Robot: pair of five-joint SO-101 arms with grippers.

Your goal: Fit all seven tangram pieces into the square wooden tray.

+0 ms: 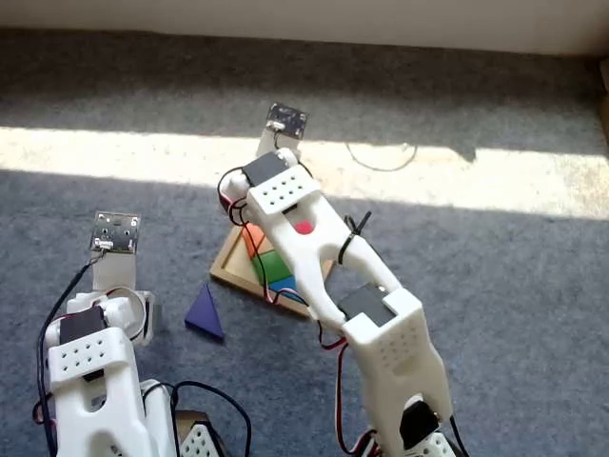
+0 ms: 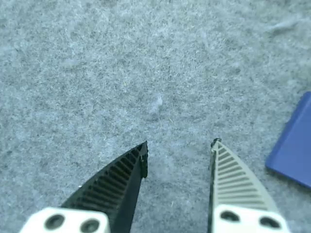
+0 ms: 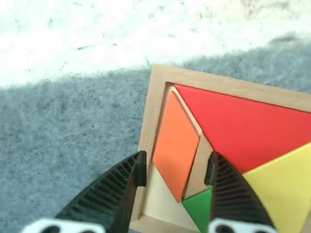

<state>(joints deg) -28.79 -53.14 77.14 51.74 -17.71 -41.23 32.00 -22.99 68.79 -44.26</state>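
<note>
high view: the right arm (image 1: pixel 324 257) reaches out over the square wooden tray (image 1: pixel 226 269), hiding most of it. the left arm (image 1: pixel 95 362) sits apart from it over the grey carpet (image 1: pixel 495 286). the blue triangle (image 1: pixel 204 312) lies loose on the carpet between the two arms, just outside the tray.

left wrist view: the left gripper (image 2: pixel 180 145) hangs with its fingers spread and nothing between them, only bare carpet under the tips. the blue triangle's edge shows out past the pale finger, apart from it.

right wrist view: the right gripper (image 3: pixel 176 158) is open and holds nothing. its two dark fingers straddle the orange parallelogram (image 3: pixel 175 143), which lies inside the tray near a corner. bare wood shows on both long sides of it, so it looks loosely placed rather than seated. beyond the far finger sits the red triangle (image 3: pixel 243 124), with the yellow triangle (image 3: pixel 284 179) next to it. the green piece (image 3: pixel 200 208) touches the parallelogram's near point.

the step in hand seems to be settling the parallelogram. it should go best with the fingers closing squarely on its long edges, then sliding it flush to the red triangle so one clean gap remains. the near finger is close to the tray rim and could catch on it, and a crooked push could disturb the green piece. the arm's own cables hang over the tray in the high view.
</note>
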